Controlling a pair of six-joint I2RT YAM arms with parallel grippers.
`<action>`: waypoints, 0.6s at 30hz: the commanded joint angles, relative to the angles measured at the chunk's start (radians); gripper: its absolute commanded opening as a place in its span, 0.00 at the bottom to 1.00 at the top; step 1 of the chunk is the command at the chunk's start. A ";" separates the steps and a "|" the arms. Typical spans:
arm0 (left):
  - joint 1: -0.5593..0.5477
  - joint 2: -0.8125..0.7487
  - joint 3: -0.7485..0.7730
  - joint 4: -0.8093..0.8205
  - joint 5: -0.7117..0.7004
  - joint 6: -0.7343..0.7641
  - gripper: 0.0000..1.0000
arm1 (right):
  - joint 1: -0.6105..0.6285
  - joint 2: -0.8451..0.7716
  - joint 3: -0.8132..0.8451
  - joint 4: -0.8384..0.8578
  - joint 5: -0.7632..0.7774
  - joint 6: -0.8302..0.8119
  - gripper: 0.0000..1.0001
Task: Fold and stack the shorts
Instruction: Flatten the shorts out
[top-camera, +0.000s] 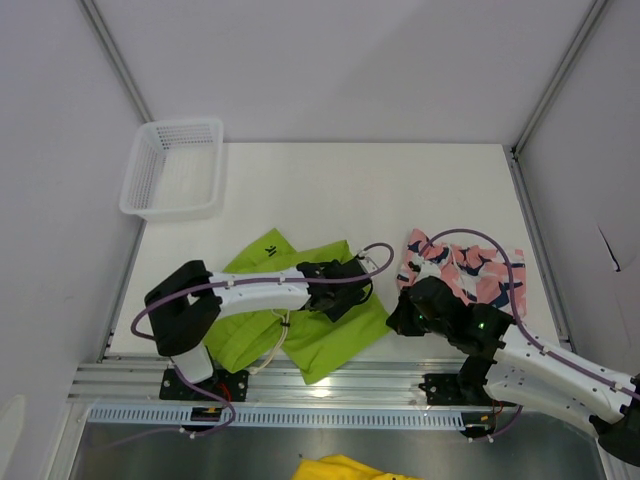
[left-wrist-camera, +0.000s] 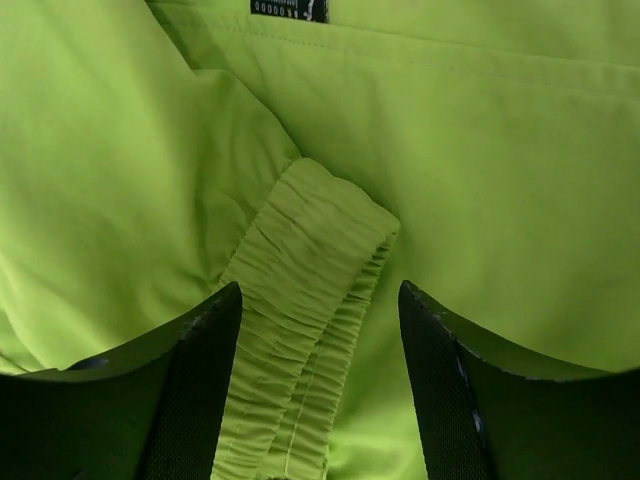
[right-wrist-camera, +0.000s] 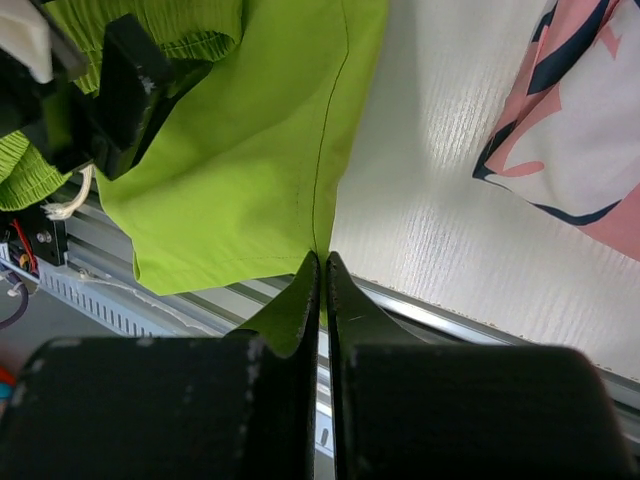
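The lime green shorts lie rumpled at the near left of the table, partly under my left arm. My left gripper hovers over them, open. In the left wrist view its fingers straddle the gathered elastic waistband without closing on it. My right gripper is at the green shorts' right near corner. In the right wrist view it is shut, pinching the edge of the green fabric. The pink shorts with navy-and-white print lie flat at the right, also in the right wrist view.
A white mesh basket stands at the far left corner of the table. An aluminium rail runs along the near edge, just under the green shorts' corner. Something yellow lies below the rail.
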 joint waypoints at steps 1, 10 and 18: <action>-0.009 0.028 0.045 0.037 -0.098 0.051 0.66 | -0.005 -0.012 -0.007 -0.002 -0.014 0.019 0.00; -0.013 0.093 0.025 0.128 -0.239 0.093 0.51 | -0.003 -0.037 -0.037 0.012 -0.032 0.042 0.00; -0.016 0.106 0.017 0.211 -0.295 0.107 0.19 | 0.001 -0.074 -0.059 0.006 -0.040 0.058 0.00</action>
